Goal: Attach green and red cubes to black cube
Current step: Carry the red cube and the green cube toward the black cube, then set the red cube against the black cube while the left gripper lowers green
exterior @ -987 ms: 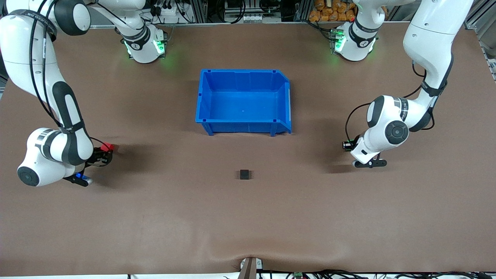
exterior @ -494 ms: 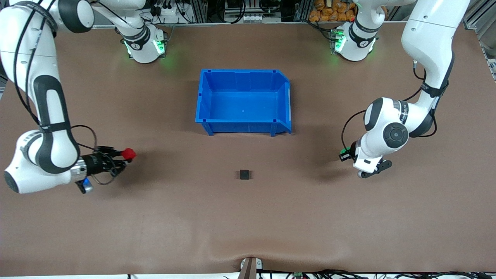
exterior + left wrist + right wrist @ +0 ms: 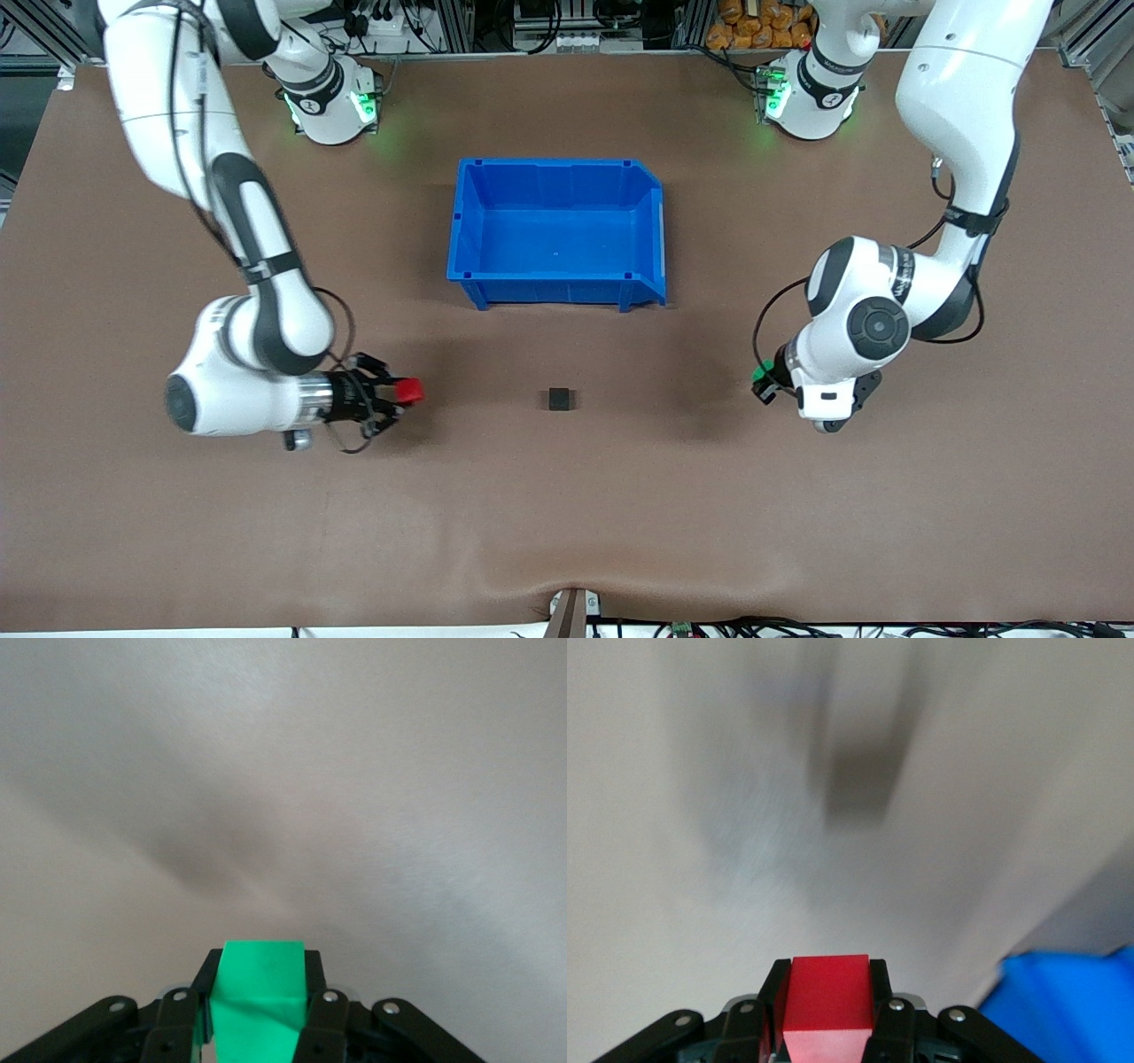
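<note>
- The right gripper (image 3: 400, 396) hung low over the brown counter (image 3: 567, 514), toward the right arm's end, with its arm reaching down from the base at the top of the front view.
- Its fingers (image 3: 881, 1014) were clamped on the red cube (image 3: 409, 390), which sat between them in the right wrist view (image 3: 827, 1001), one flat face turned up to the camera.
- The black cube (image 3: 558, 399) rested on the counter, apart from both grippers, roughly midway between them and nearer to the front camera than the blue bin (image 3: 558, 288).
- In the right wrist view the black cube (image 3: 864, 784) did not show, only a blurred dark shadow on the counter ahead of the red cube, with a corner of the blue bin (image 3: 1072, 1005) at the edge.
- The blue bin stood upright near the middle of the counter.
- The left gripper (image 3: 764, 383) hung low over the counter toward the left arm's end, well apart from the black cube.
- Its fingers (image 3: 319, 1019) were clenched on the green cube (image 3: 259, 997), seen in the front view as a small green spot (image 3: 762, 369) at the gripper's tip.
</note>
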Robot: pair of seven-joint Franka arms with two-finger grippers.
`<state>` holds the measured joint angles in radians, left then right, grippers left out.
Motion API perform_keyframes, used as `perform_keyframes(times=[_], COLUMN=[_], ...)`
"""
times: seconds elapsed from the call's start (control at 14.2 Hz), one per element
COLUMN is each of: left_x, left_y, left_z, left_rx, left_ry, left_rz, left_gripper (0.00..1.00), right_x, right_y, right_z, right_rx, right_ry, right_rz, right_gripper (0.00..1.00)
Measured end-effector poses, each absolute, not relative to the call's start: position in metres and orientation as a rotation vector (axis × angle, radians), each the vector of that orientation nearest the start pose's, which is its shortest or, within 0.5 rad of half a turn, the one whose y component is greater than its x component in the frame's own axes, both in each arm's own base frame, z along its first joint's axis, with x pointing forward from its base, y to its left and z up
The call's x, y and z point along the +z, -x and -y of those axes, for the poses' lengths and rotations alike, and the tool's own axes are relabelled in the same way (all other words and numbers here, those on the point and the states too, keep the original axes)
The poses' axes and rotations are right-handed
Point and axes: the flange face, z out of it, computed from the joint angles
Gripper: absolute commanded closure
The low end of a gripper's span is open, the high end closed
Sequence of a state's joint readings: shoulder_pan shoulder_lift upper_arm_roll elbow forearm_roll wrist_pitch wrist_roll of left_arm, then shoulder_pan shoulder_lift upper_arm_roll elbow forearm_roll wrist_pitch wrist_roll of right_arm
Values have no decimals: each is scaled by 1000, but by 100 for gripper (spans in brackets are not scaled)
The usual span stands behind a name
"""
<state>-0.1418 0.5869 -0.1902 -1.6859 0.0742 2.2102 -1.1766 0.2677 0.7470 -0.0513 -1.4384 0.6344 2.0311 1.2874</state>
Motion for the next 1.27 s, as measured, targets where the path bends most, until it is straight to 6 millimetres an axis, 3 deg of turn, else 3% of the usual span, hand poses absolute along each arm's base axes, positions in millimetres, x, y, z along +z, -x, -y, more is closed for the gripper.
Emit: perform_keyframes(times=[0.14, 0.42, 0.71, 0.99, 1.2, 1.27], left_x=[255, 245, 241, 228, 224, 223], left_y=[-645, -639, -633, -634, -640, -640], left_z=[229, 277, 325, 373, 391, 396], left_rx=[121, 168, 183, 194, 186, 182], left_ry=[2823, 2649, 2458, 2264, 2226, 2238], left_rz=[1416, 1735, 2005, 2254, 2378, 2394], left_gripper=[100, 100, 100, 100, 100, 100], right_x=[236, 197, 165, 164, 163, 162], right_y=[-682, -670, -652, -637, -633, -633], right_z=[-231, -285, -324, -356, -365, -365], right_rx=[603, 550, 517, 523, 503, 500], right_ry=[2084, 1927, 1884, 1861, 1856, 1853], right_rz=[-1861, -1924, -1946, -1978, -1976, -1977], right_gripper=[100, 100, 100, 100, 100, 72])
